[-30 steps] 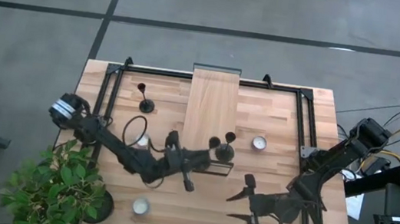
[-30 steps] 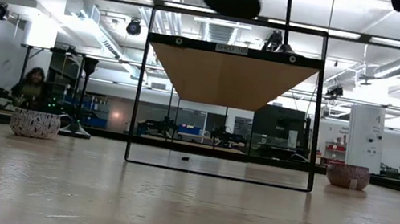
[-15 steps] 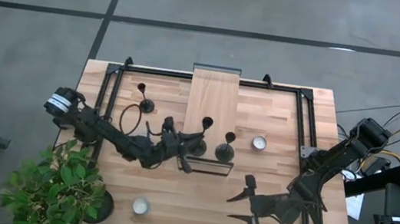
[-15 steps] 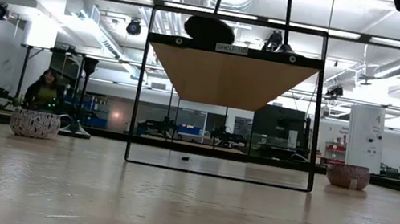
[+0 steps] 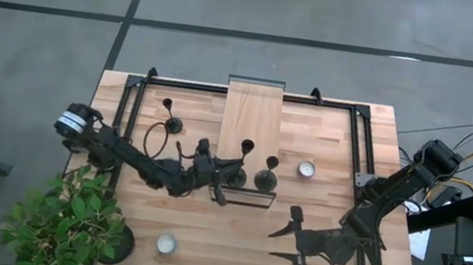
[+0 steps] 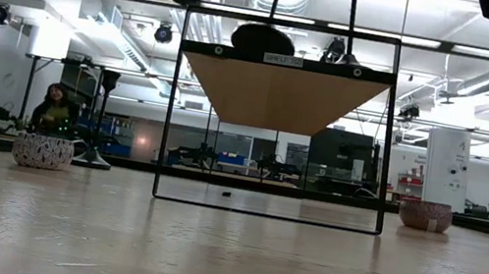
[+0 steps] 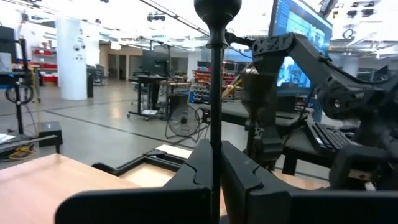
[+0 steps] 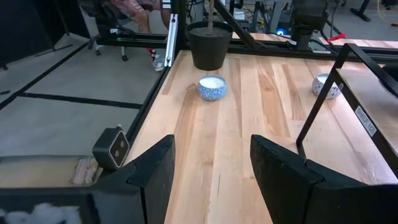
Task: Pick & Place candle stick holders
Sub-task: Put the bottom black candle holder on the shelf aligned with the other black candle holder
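while the left gripper [image 5: 233,174] reaches over the raised shelf [image 5: 251,116] from the left, its jaws are clamped narrow on a holder [image 5: 245,145], stem upright, base above the shelf's near end. a second holder [image 5: 267,179] stands just beside, a third [image 5: 171,124] well off by the frame's left rail. right gripper [image 5: 294,241] waits near the counter [image 5: 196,232] front, jaws wide, empty.

low view: the held base [image 6: 263,39] hovers just over the shelf top, so the placing looks like a short straight drop.

left wrist: the stem [image 7: 216,99] runs vertical between the fingers [image 7: 249,177].
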`<control>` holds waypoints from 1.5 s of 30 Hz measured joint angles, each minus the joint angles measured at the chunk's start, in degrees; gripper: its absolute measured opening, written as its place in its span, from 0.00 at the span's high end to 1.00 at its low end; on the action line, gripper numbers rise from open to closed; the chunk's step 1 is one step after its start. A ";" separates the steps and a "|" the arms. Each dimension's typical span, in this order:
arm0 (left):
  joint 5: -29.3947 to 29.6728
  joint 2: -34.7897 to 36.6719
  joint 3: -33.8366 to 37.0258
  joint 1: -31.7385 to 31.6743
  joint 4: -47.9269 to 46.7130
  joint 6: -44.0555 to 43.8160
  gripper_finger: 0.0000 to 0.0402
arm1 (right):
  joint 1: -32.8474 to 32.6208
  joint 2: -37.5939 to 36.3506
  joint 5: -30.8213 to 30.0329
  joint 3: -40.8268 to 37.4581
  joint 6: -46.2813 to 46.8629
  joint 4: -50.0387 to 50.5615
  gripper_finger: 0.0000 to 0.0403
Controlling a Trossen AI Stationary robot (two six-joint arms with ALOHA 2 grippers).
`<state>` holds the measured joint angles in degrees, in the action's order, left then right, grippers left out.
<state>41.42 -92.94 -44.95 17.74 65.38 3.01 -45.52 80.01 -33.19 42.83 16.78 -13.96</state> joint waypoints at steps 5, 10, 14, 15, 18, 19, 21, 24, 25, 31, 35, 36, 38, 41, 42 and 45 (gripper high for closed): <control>-0.75 -1.63 -0.28 -0.30 0.32 -0.43 0.99 | 0.00 0.00 0.00 0.00 0.02 -0.09 0.50; -1.17 -3.14 -0.28 -0.44 3.37 -0.53 0.99 | 0.00 0.00 0.00 0.00 0.00 -0.08 0.50; -1.89 -4.03 -0.35 -0.42 5.09 -0.11 0.99 | 0.00 0.00 0.00 0.00 -0.01 -0.06 0.50; -1.88 -4.22 -0.35 -0.42 5.10 -0.12 0.99 | 0.00 0.00 0.00 0.00 -0.02 -0.04 0.50; -1.87 -4.81 -0.35 -0.48 5.30 -0.12 0.98 | 0.00 0.00 0.00 0.00 -0.02 -0.04 0.50; -1.88 -4.96 -0.35 -0.48 5.43 -0.15 0.98 | 0.00 0.00 0.00 0.00 -0.02 -0.02 0.50; -1.89 -5.46 -0.39 -0.48 6.05 -0.16 0.98 | 0.00 0.00 0.00 0.00 -0.02 -0.02 0.50; -2.23 -5.56 -0.42 -0.50 6.13 -0.17 0.98 | 0.00 0.00 0.00 0.00 -0.02 -0.02 0.50; -2.90 -5.56 -0.42 -0.53 6.10 -0.07 0.97 | 0.00 0.00 0.00 0.00 -0.02 -0.04 0.50; -3.60 -5.63 -0.42 -0.65 6.78 1.26 0.97 | 0.00 0.00 0.01 -0.18 -0.11 -0.07 0.50; -3.76 -5.63 -0.42 -0.98 6.08 1.21 0.97 | 0.00 0.00 0.00 -0.31 -0.14 -0.07 0.50; -3.90 -5.63 -0.42 -1.13 5.88 0.91 0.97 | 0.00 0.00 0.00 -0.31 -0.15 -0.09 0.50; -3.90 -5.60 -0.42 -1.22 5.69 1.00 0.96 | 0.00 0.00 0.00 -0.31 -0.20 -0.17 0.50; -4.64 -5.58 -0.42 -1.38 4.57 2.38 0.94 | 0.00 0.00 0.02 -0.31 -0.22 -0.33 0.50; -4.62 -5.58 -0.42 -1.40 4.26 3.04 0.94 | 0.00 0.00 0.01 -0.31 -0.22 -0.35 0.50; -4.44 -5.60 -0.35 -1.53 3.77 3.36 0.94 | 0.02 0.00 0.01 -0.34 -0.22 -0.37 0.50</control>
<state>36.98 -98.54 -45.30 16.20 69.14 6.37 -45.50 80.01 -33.18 42.49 16.56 -14.33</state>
